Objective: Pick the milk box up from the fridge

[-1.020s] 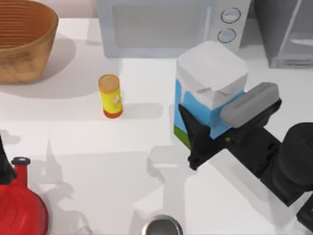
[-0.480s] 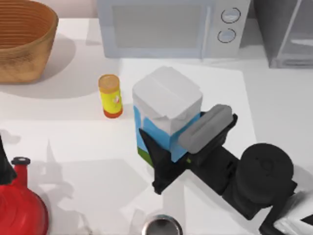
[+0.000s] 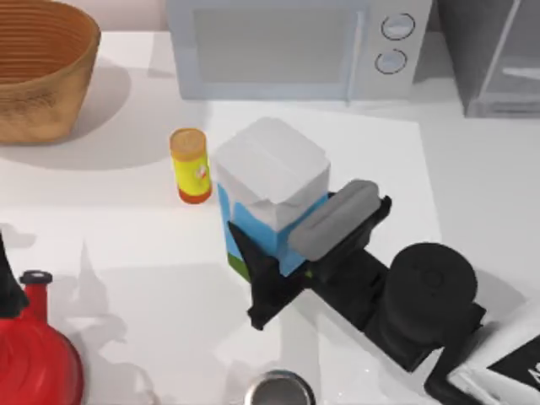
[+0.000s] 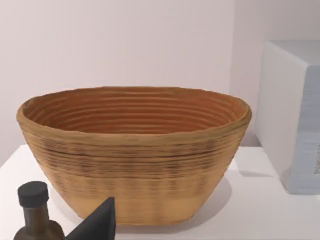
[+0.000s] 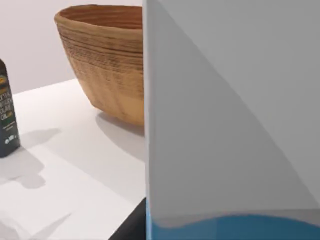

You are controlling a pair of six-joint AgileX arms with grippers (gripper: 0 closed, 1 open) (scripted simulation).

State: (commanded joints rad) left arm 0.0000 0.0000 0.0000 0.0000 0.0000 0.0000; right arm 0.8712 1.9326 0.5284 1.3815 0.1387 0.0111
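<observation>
The milk box (image 3: pixel 270 181), white on top with a light blue body and a green base, stands upright in my right gripper (image 3: pixel 283 243) over the middle of the table. That gripper is shut on it, one dark finger on its near-left side and the grey wrist camera by its right side. In the right wrist view the milk box (image 5: pixel 230 125) is very close. The fridge (image 3: pixel 498 59), dark grey with a pale translucent door, stands at the back right corner, well away from the box. A dark fingertip (image 4: pixel 97 222) of my left gripper shows in the left wrist view, facing the basket.
A yellow canister (image 3: pixel 190 164) with an orange lid stands just left of the box. The light grey microwave (image 3: pixel 278 46) is at the back, a woven basket (image 3: pixel 42 67) at the back left. A red vessel (image 3: pixel 34 354) and a metal cup (image 3: pixel 278 390) sit along the front edge.
My right gripper has carried the milk box leftward and toward the front, from in front of the microwave's knobs to beside the yellow canister. The left arm has stayed put.
</observation>
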